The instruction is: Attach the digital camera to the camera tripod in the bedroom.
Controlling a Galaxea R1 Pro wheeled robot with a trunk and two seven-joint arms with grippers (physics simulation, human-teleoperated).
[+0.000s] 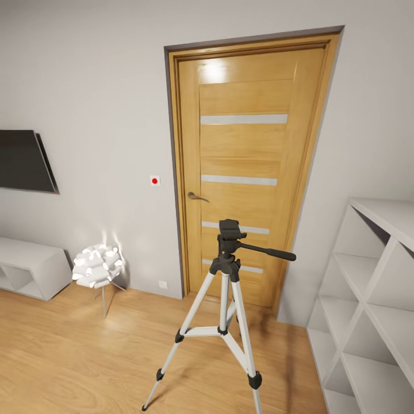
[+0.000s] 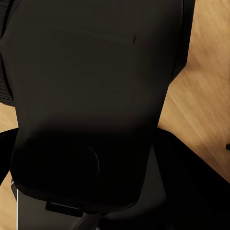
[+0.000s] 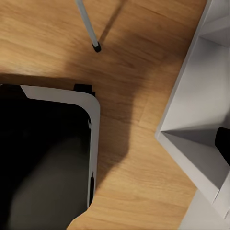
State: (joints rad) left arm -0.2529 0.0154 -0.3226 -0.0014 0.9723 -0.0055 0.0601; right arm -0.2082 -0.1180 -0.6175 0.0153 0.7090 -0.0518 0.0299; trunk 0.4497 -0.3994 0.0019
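You're facing the bedroom wall now, pale grey, with the oak door standing shut dead ahead. To your right the white shelf unit is running along the edge of the head view, and the right wrist camera is catching its corner over the wood plank floor. On the left, a dark wall screen is hanging above a low white cabinet, with a white flower-shaped lamp glowing beside it. The camera tripod is standing upright just in front of the door, legs spread, pan bar pointing right; one foot is showing to the right wrist. Your grippers aren't clearly visible, so I can't tell their state.
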